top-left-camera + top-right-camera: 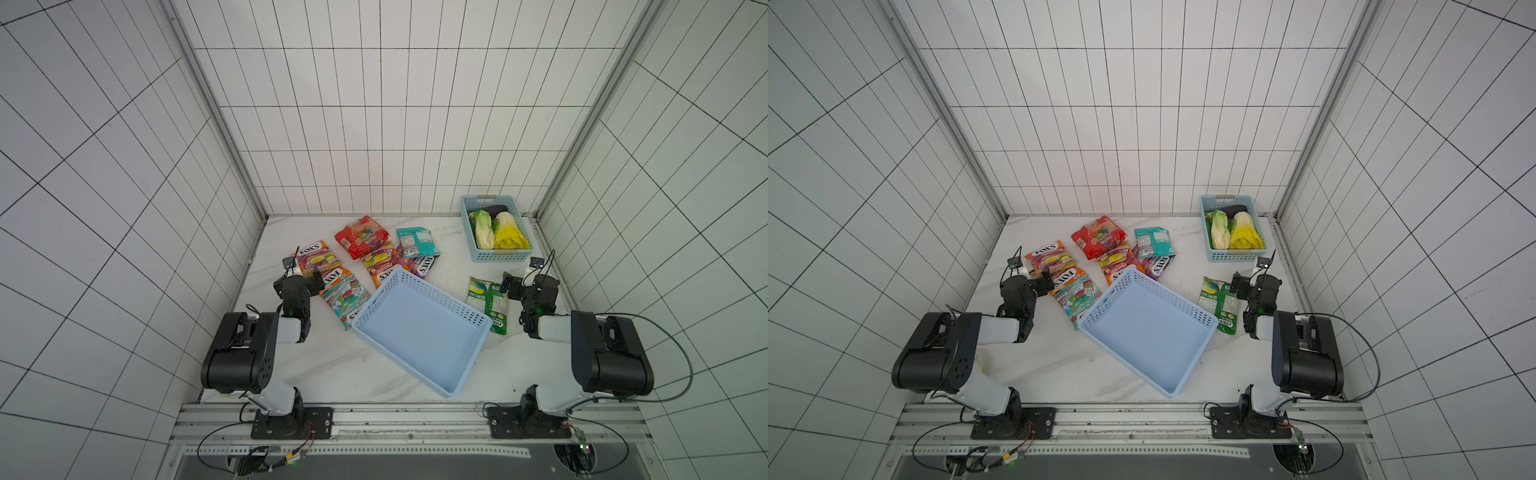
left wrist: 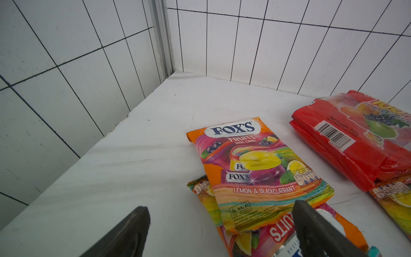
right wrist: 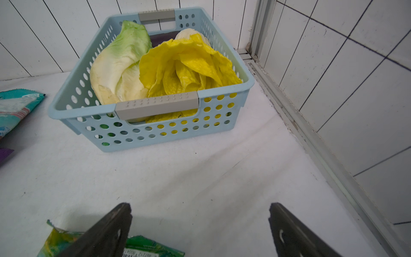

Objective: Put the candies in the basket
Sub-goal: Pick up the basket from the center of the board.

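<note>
In a top view the basket (image 1: 440,296) lies between my left gripper (image 1: 305,274) and right gripper (image 1: 519,278), with the candies (image 1: 363,237) just past it.

Left wrist: my jaws are wide and empty, and an orange candy bag (image 2: 255,173) is just ahead.

Right wrist: my jaws are wide and empty, and a green candy bag (image 3: 155,247) is beside one fingertip.

Lab test cell, white gridded walls (image 1: 374,124), aluminium base rail (image 1: 407,417)

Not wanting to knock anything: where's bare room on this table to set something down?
Free: the table strip between the pale blue basket and the arm bases; between the vegetable basket and the green bag; the corner beside the orange FOX'S bag. Crowded: candy bags overlapping behind the pale blue basket.
</note>
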`<state>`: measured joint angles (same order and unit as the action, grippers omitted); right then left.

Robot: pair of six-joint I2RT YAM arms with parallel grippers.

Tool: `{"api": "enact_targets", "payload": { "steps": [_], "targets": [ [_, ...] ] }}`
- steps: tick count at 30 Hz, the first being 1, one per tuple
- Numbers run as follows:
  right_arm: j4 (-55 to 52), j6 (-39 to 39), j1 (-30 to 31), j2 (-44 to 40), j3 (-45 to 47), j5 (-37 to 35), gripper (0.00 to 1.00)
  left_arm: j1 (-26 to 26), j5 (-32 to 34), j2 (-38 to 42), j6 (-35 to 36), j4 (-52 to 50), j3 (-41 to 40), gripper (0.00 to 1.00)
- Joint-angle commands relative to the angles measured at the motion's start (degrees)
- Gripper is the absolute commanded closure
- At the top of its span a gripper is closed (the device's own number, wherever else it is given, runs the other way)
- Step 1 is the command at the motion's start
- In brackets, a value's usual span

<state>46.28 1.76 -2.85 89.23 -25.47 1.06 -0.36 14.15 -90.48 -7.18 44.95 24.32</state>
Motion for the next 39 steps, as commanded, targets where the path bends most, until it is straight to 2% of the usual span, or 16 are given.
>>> {"api": "enact_targets", "payload": {
  "steps": [1,3,6,9,12,14,15,17,19,23,27,34,36,39],
  "targets": [
    [-2.25,0.22,1.71,-3.91,0.37,-3.8,0.01,0.14,-2.05,2.5,1.36,1.07,0.09,0.02],
    [-11.16,0.86,2.31,-9.06,-1.6,-5.72,0.01,0.18,-3.22,3.96,1.96,-0.27,0.4,0.02],
    [-22.45,6.04,2.41,-15.05,-4.82,-8.39,0.01,0.14,-5.52,7.88,3.15,-5.09,2.03,0.01],
    [-32.01,11.53,2.41,-21.23,-7.24,-7.32,0.01,0.18,-8.64,14.56,4.19,-15.38,5.33,0.02],
    [-39.05,18.87,2.32,-27.66,-8.98,-5.29,0.01,0.18,-12.4,19.27,5.92,-31.94,13.02,0.02],
    [-45.47,26.93,2.09,-31.58,-10.33,-5.87,0.01,0.12,-13.68,19.74,5.76,-48.74,21.64,0.02],
    [-46.78,28.69,1.9,-32.89,-10.34,-5.4,0.01,0.16,-14.07,19.59,5.29,-54.1,25.5,0.02],
    [-47.37,27.11,1.75,-35.57,-10.31,-0.46,0.01,0.14,-14.37,19.75,3.93,-64.13,31.67,0.03],
    [-50.51,25.58,1.82,-36.04,-11.87,3.22,0.01,0.16,-14.47,20.93,2.14,-70.16,34.46,0.03],
    [-58.23,21.28,5.88,-32.38,-16.6,3.24,0.01,0.4,-19.22,23.1,1.76,-73.52,33.71,0.03],
    [-60.51,17.99,12.44,-26.95,-19.98,3.48,0.01,3.38,-29.56,23.22,1.41,-70.32,30.05,0.03],
    [-63.96,9.56,25.72,-13.66,-28.71,0.84,0.0,3.44,-29.62,22.35,2.48,-68.64,28.12,0.02],
    [-64.34,8.17,28.04,-9.79,-30.43,-0.23,0.01,3.4,-29.36,22.19,2.37,-68.64,27.9,0.02],
    [-65.24,6.23,30.32,-3.76,-33.49,1.82,0.07,2.96,-29.52,22.54,2.34,-68.53,27.72,0.02]
  ]
}}
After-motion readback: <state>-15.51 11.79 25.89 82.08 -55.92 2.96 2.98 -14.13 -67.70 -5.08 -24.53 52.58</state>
